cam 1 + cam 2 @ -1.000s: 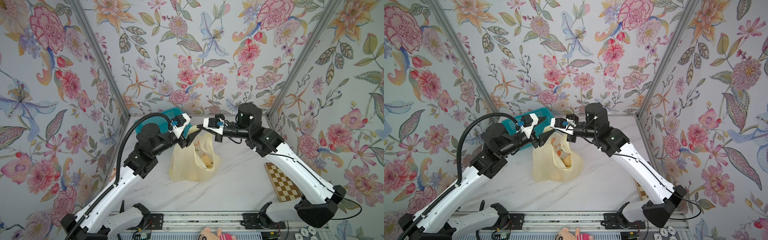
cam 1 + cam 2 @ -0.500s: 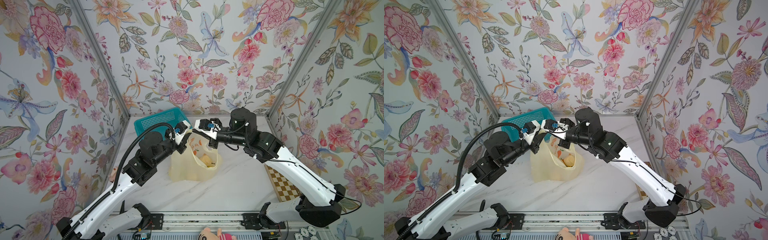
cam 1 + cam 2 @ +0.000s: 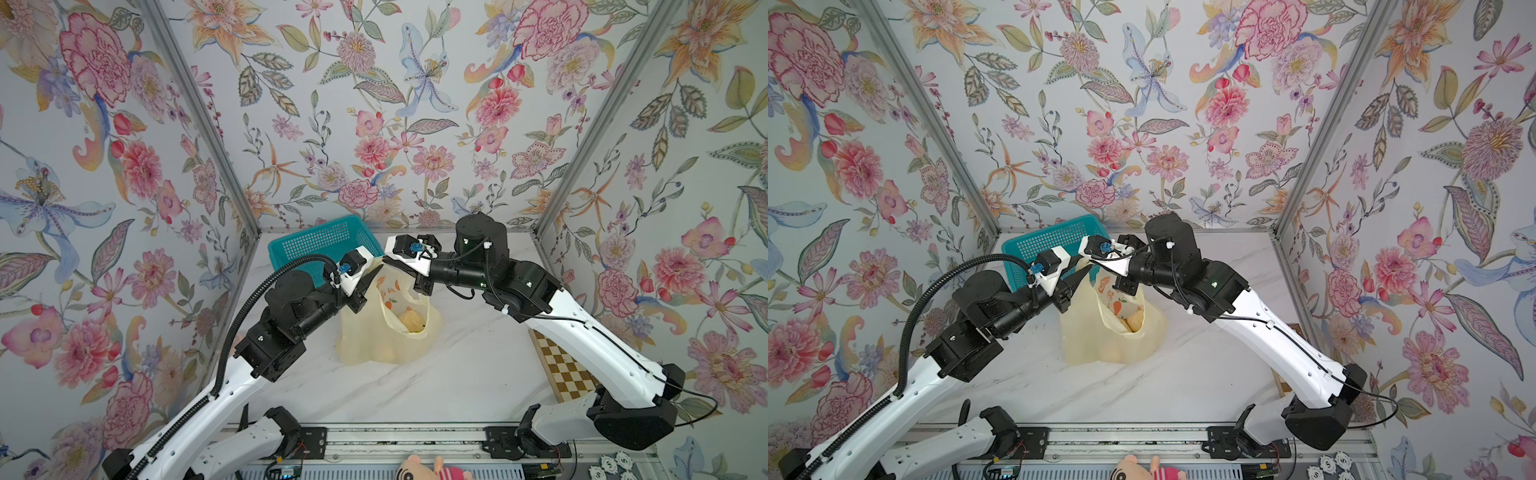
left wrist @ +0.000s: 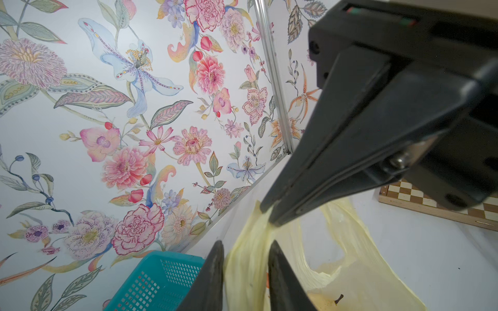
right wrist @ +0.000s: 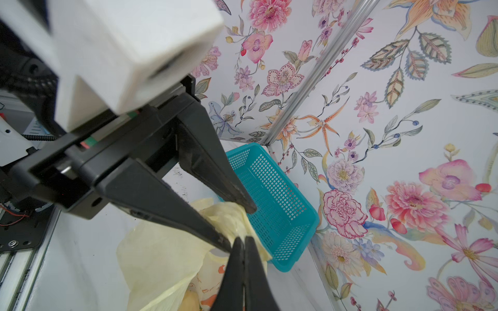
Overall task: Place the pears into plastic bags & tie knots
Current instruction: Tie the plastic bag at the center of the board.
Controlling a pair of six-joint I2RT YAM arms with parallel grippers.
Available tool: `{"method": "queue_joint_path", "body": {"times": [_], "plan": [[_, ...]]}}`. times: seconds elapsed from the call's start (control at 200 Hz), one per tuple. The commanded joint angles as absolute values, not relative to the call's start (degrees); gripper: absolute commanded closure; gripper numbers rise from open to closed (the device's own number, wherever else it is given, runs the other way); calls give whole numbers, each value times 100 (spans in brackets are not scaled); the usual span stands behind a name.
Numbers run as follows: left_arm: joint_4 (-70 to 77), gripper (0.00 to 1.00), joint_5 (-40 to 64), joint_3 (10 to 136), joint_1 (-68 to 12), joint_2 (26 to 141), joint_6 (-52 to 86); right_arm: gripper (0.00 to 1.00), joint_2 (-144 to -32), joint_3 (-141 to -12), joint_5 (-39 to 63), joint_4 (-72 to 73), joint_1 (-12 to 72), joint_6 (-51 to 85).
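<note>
both arms bent at the elbow, ends almost touching. right gripper (image 5: 244, 239) pinched tight on a handle of the plastic bag (image 3: 374, 345), left gripper (image 4: 246, 243) partly open, closing around it right beside

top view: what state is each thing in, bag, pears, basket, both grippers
plastic bag, upright, mouth open, handles not knotted
pears, inside the bag, only one clearly visible
left gripper, partly open, closing around bunched bag handle plastic
right gripper, shut on a bag handle strip
teal basket, upright, visible part empty
</note>
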State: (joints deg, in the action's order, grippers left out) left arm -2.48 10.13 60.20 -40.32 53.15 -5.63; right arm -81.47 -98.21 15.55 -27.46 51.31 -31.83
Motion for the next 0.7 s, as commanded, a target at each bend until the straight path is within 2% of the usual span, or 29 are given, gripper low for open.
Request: {"method": "queue_joint_path", "body": {"times": [0.0,0.15,0.19,0.255,0.31,0.435,0.51,0.606,0.691], "plan": [[-167,77,1089,5917,-4064,5312,-632,100,-8196,-9993,1542,-2786,5150,-3088],[-180,85,1099,5900,-4065,5380,-650,100,-8184,-9999,1552,-2775,5162,-3068],[-176,83,1095,5889,-4066,5409,-650,100,-8177,-10002,1553,-2784,5159,-3052],[-198,73,1101,5880,-4066,5436,-650,100,-8181,-10002,1552,-2783,5165,-3050],[-185,72,1098,5858,-4071,5450,-642,100,-8183,-10002,1555,-2784,5159,-3042],[-163,92,1057,5836,-4064,5467,-650,100,-8190,-10020,1540,-2778,5166,-3037],[-102,100,992,5794,-4069,5420,-650,100,-8168,-10025,1447,-2776,5151,-2953],[-2,100,864,5682,-4066,5341,-630,67,-8021,-9962,1183,-2715,5104,-2740],[82,100,824,5596,-4061,5308,-581,50,-7729,-9650,1152,-2531,4961,-2470]]}}
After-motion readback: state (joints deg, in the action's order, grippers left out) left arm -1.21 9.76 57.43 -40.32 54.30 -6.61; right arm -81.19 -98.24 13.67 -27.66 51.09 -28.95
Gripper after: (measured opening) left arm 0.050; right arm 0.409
